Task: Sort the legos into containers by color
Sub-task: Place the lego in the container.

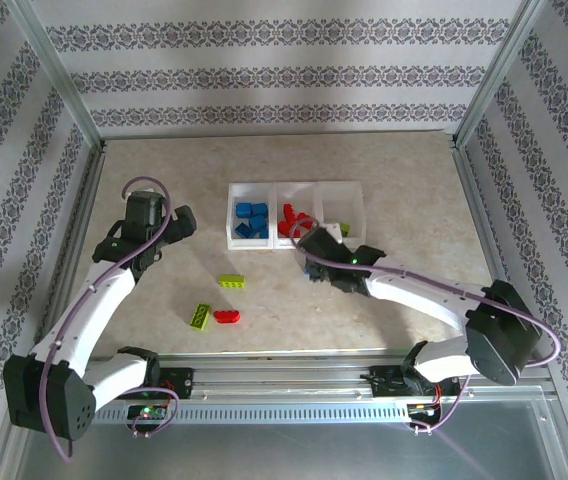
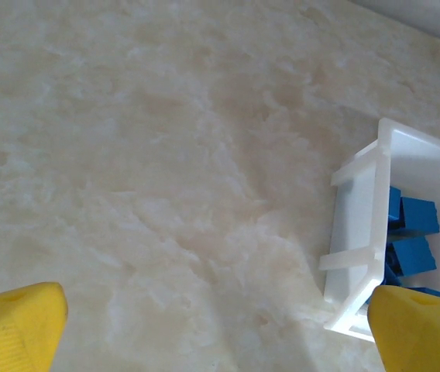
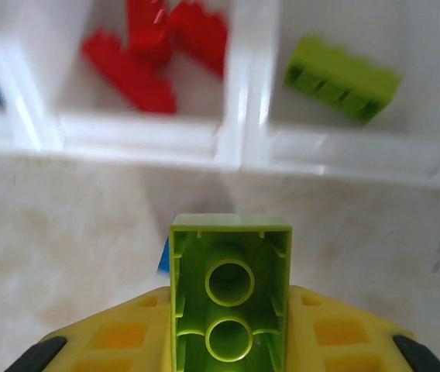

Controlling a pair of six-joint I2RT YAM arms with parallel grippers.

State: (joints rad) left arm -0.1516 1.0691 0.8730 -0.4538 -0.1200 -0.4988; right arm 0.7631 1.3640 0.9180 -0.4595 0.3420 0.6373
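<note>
A lime green brick (image 3: 230, 263) is clamped between the yellow fingers (image 3: 115, 341) of the right tool (image 3: 230, 345), with its hollow underside turned toward the wrist camera. It is held just short of the near wall of the white tray (image 3: 235, 143), in line with the divider between the middle and right bins. A sliver of blue shows at the brick's left edge, too hidden to identify. The middle bin holds the red bricks (image 3: 146, 62), and the right bin holds one lime brick (image 3: 342, 77) lying at a slant. From above, the left bin holds the blue bricks (image 1: 252, 220). Three pieces lie loose on the table (image 1: 414, 200), well in front of the tray and to its left. They are a lime brick (image 1: 230, 281) and, nearer the arms, another lime brick (image 1: 201, 316) with a loose red brick (image 1: 228, 316) just beside it. The left tool (image 1: 182, 222) hangs over bare table to the left of the tray. Its fingers are spread wide apart and hold nothing, and its wrist camera catches the corner of the blue bin between the two yellow tips.
</note>
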